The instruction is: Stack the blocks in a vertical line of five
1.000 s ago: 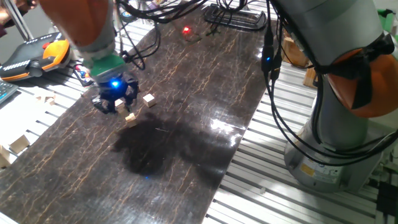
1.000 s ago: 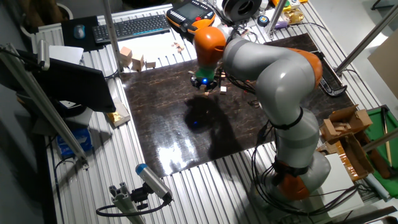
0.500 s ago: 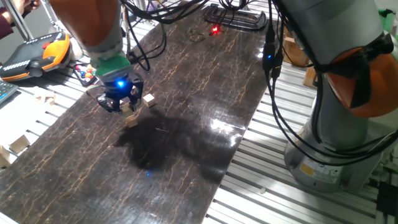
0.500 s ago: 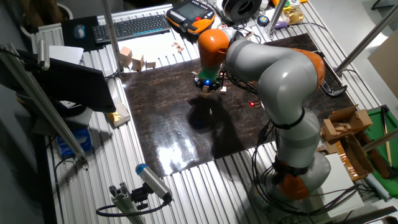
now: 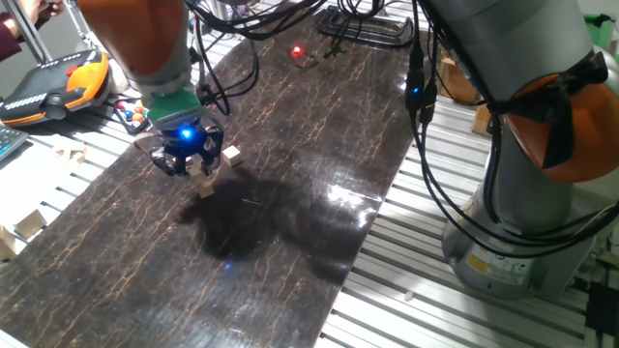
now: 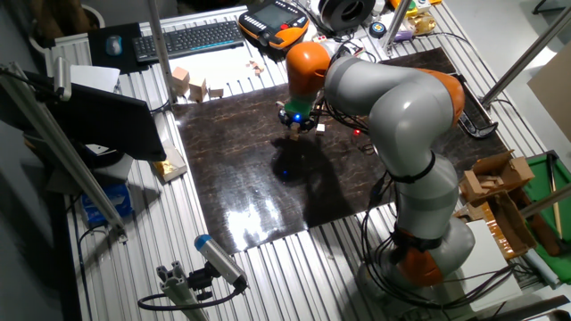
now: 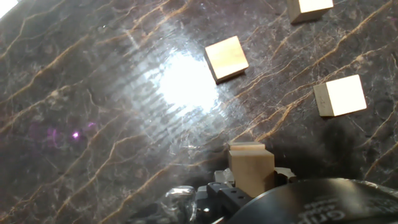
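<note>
Hand view, gripper pinching square tan block

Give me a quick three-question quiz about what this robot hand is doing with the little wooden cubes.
1. True or false: the gripper holds a wooden block between its fingers.
2. In the hand view, how many loose blocks lie on the dark tabletop?
3. What colour is the light glowing on the gripper? A red, B blue, C green.

Key: 1 true; 2 three; 3 B.
</note>
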`<move>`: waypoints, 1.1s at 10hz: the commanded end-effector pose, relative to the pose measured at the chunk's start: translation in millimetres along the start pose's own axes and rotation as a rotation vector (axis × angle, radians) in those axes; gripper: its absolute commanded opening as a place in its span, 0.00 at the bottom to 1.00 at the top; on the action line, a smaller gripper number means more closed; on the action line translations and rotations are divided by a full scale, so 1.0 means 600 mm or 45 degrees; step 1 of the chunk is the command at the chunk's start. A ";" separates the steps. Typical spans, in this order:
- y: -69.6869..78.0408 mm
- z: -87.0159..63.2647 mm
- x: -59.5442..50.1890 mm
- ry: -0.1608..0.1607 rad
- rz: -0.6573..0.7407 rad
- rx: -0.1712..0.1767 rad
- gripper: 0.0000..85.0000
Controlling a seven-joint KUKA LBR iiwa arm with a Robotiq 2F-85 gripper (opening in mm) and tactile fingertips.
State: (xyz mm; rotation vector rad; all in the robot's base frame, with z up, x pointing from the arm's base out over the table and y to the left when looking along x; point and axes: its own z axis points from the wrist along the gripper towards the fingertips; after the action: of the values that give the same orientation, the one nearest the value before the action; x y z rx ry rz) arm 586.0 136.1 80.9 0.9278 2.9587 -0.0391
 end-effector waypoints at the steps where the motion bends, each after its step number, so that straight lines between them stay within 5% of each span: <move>1: 0.001 0.003 -0.001 0.000 0.000 -0.006 0.01; 11: -0.007 0.017 -0.001 0.004 -0.032 -0.037 0.01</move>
State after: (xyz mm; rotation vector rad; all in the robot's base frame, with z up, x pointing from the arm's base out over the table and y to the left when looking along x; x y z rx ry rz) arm 584.3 131.8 70.4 0.8884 2.9637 0.0004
